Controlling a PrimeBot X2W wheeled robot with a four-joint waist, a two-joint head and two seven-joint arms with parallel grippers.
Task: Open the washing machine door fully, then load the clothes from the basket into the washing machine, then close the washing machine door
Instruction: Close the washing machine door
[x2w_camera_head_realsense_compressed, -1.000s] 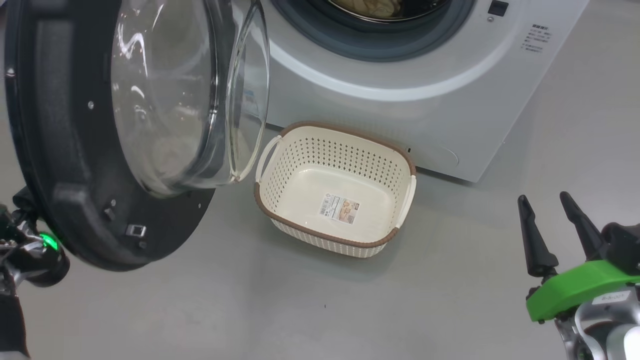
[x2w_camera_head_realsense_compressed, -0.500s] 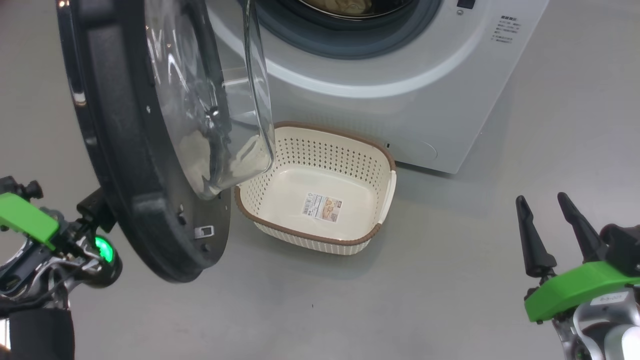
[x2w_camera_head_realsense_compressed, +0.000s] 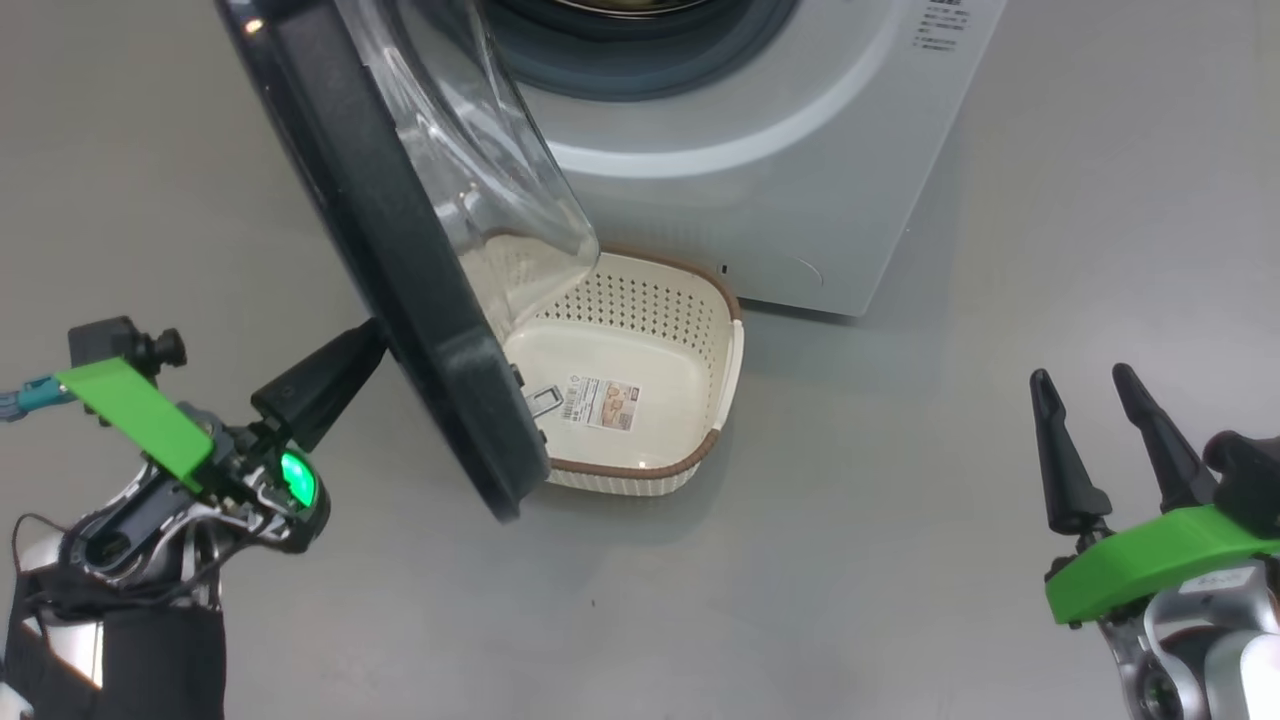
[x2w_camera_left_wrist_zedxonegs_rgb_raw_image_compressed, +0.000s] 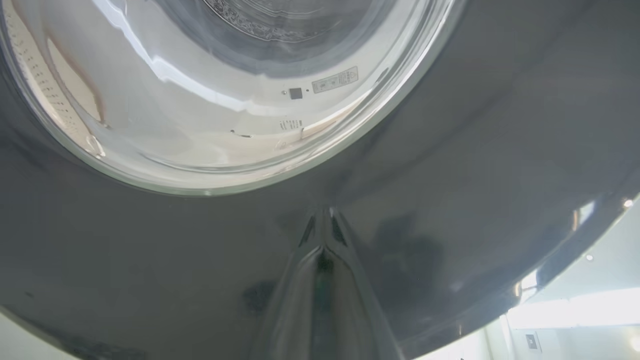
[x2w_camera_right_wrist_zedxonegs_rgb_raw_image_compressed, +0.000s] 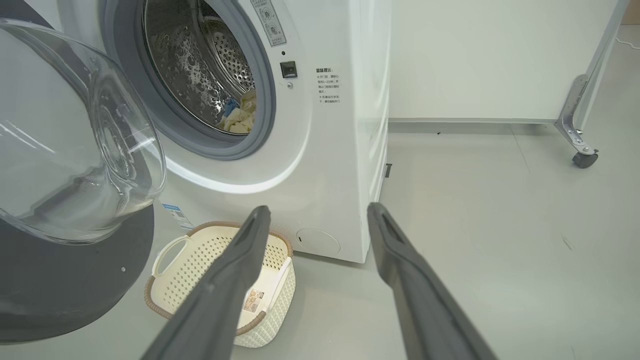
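Black-fingered left hand (x2w_camera_head_realsense_compressed: 340, 362), pinched shut and empty, touches the outside of the washing machine door (x2w_camera_head_realsense_compressed: 400, 250) — half open. The basket (x2w_camera_head_realsense_compressed: 640, 470) is empty; the clothes (x2w_camera_right_wrist_zedxonegs_rgb_raw_image_compressed: 240, 117) lie inside the washing machine (x2w_camera_head_realsense_compressed: 760, 200). Right hand (x2w_camera_head_realsense_compressed: 1080, 378) hangs wide, holding nothing. Only closing is left, I think.

At your twelve o'clock stands the washing machine (x2w_camera_head_realsense_compressed: 720, 200), and the washing machine door (x2w_camera_head_realsense_compressed: 390, 260) swings out edge-on from eleven o'clock down to the centre. Its clear bowl hangs over the far-left part of the basket (x2w_camera_head_realsense_compressed: 650, 300), which sits on the grey floor (x2w_camera_head_realsense_compressed: 900, 550) just in front of the machine, with a label sticker (x2w_camera_head_realsense_compressed: 603, 390) on its bare base. At eight o'clock your left gripper (x2w_camera_head_realsense_compressed: 360, 350) has its fingers pressed together, the tip meeting the door's outer face. At four o'clock your right gripper (x2w_camera_head_realsense_compressed: 1081, 375) hangs spread, well apart from everything.
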